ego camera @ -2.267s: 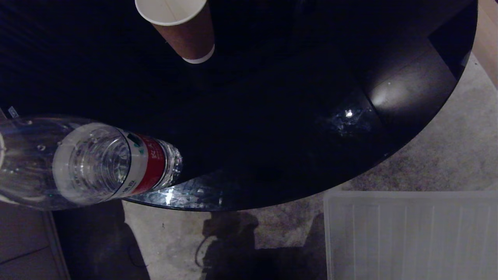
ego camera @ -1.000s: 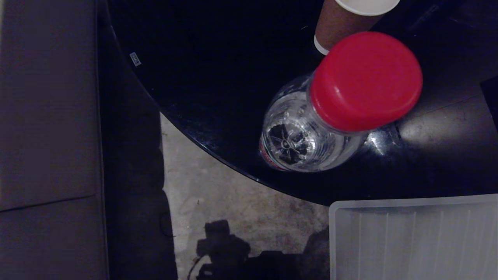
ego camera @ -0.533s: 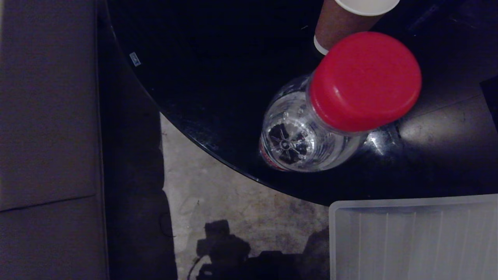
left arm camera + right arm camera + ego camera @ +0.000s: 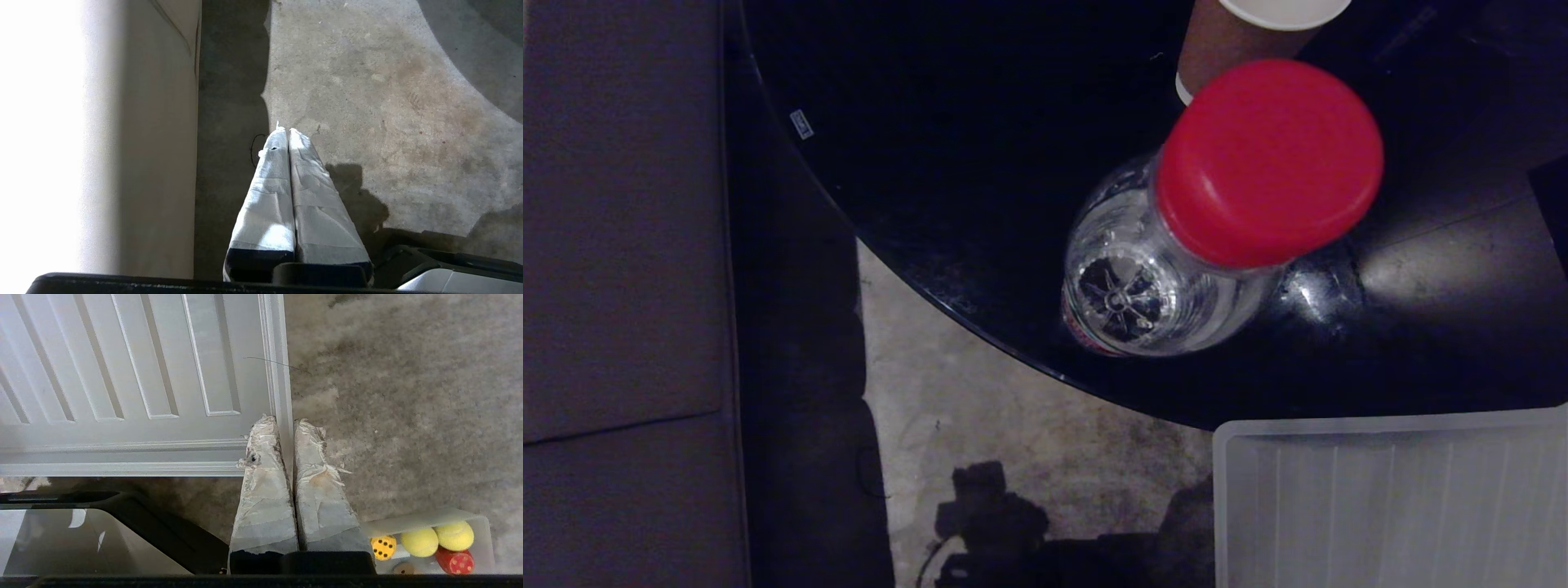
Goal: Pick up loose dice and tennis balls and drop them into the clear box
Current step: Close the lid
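Observation:
In the right wrist view the clear box (image 4: 429, 517) sits on the floor and holds two tennis balls (image 4: 419, 542), a yellow die (image 4: 383, 546), a red die (image 4: 455, 560) and a tan die (image 4: 404, 568). My right gripper (image 4: 286, 422) hangs shut and empty above the floor, its tips over the edge of the ribbed lid (image 4: 122, 375), with the box close beside its base. My left gripper (image 4: 284, 131) is shut and empty over bare floor beside a pale wall. Neither arm shows in the head view, and no loose dice or balls appear there.
A round black table (image 4: 980, 163) carries a water bottle with a red cap (image 4: 1270, 163) and a brown paper cup (image 4: 1225, 41). The ribbed lid (image 4: 1388, 506) is raised above the floor, covering part of the table's near edge. A grey cabinet (image 4: 621, 245) stands at the left.
The head camera has swung since the earliest frame, bringing the bottle and cup from the left to the right. Over the last second the scene only slid slightly left.

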### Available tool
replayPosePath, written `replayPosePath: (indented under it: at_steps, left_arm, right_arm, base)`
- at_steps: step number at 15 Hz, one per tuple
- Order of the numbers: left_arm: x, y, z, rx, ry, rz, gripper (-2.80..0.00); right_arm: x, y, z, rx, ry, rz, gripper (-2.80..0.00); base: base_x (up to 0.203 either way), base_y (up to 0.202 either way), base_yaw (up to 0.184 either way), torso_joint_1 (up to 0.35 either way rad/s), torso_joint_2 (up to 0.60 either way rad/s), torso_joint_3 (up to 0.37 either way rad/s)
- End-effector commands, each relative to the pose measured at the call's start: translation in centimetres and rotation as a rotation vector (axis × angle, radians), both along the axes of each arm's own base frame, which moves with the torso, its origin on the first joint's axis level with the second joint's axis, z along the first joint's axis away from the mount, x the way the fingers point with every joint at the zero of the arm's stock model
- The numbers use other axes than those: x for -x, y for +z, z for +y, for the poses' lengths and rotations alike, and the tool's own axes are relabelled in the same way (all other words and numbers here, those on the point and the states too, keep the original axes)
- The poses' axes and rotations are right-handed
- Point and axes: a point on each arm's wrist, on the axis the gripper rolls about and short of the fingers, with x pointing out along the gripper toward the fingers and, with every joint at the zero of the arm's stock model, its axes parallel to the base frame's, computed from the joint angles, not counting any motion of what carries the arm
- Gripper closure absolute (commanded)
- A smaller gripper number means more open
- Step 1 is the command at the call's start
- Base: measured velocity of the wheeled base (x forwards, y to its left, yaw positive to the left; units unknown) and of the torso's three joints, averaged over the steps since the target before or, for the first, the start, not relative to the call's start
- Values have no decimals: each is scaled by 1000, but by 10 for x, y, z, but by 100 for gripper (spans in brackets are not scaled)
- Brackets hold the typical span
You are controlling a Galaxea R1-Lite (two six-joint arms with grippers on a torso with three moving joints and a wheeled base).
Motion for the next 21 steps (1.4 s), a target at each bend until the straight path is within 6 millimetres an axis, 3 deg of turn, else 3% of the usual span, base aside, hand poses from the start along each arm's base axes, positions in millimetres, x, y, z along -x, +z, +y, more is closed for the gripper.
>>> replayPosePath:
  at_steps: [1,7,21]
  left_arm:
    - [0,0,0,2,1,-1,0]
    - [0,0,0,5,1,-1,0]
    - [0,0,0,8,1,-3,0]
  right_arm:
    - [0,0,0,-1,1,2,0]
    - [0,0,0,1,1,2,0]
    - [0,0,0,-1,1,2,0]
  base:
    - [0,0,0,0,0,0]
    - [1,-131,2,2,4,2]
    - [-5,0,0,0,0,0]
